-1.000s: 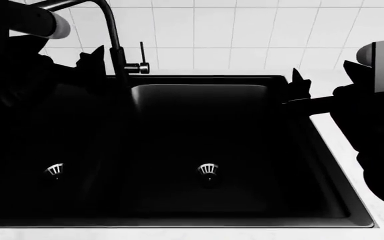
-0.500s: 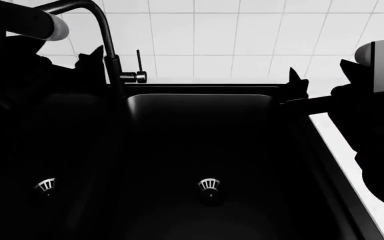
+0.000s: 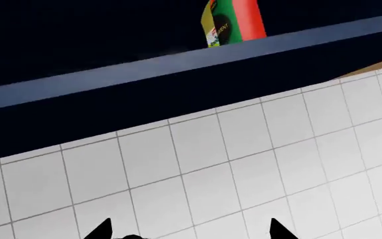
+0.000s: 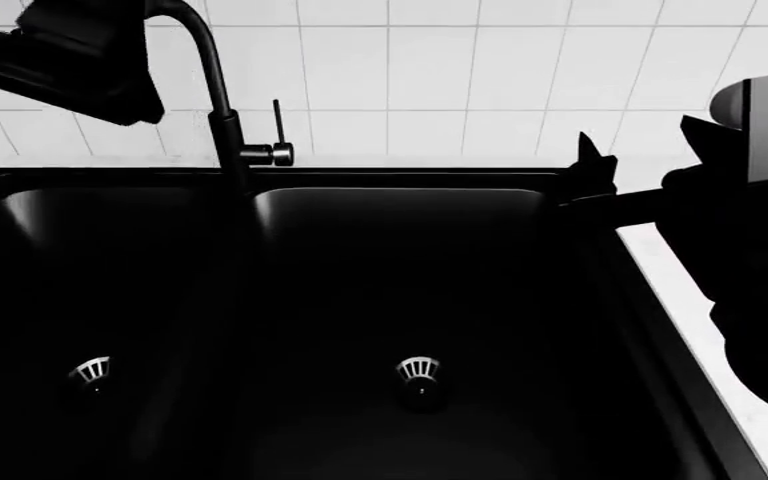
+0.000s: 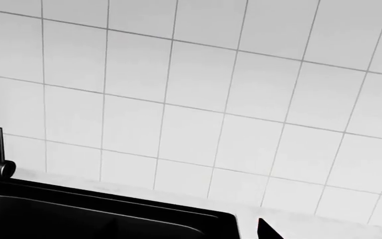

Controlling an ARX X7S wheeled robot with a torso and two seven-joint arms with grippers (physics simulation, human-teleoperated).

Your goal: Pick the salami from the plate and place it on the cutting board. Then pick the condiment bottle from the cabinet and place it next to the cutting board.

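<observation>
At the upper left of the head view the left arm (image 4: 71, 55) is raised in front of the white wall tiles (image 4: 424, 70), a dark mass above the left basin; its gripper cannot be made out there. Just right of it the black gooseneck faucet (image 4: 217, 100) curves up from the back rim of the black double sink (image 4: 398, 175), with a thin lever handle beside it, and a drain strainer (image 4: 89, 371) shows in the left basin and another (image 4: 418, 369) in the right basin. At the right edge of that view the right gripper (image 4: 595, 180) hangs over the sink's right rim, one pointed fingertip standing up against the tiles; whether its jaws are wide or narrow cannot be told from here, but the right wrist view shows two dark tips set well apart at its lower edge, the tiles, and the sink's back corner. In the left wrist view, the left gripper (image 3: 187, 231) shows two dark fingertips (image 3: 101, 230) set well apart at the bottom of the frame, holding nothing, aimed at the tiled wall. Above the tiles runs the cabinet shelf edge (image 3: 144, 69), a blue-grey band, and the condiment bottle (image 3: 234, 22) stands on it at the upper middle of the frame, red with a green patch, its cap cut off by the top edge.
</observation>
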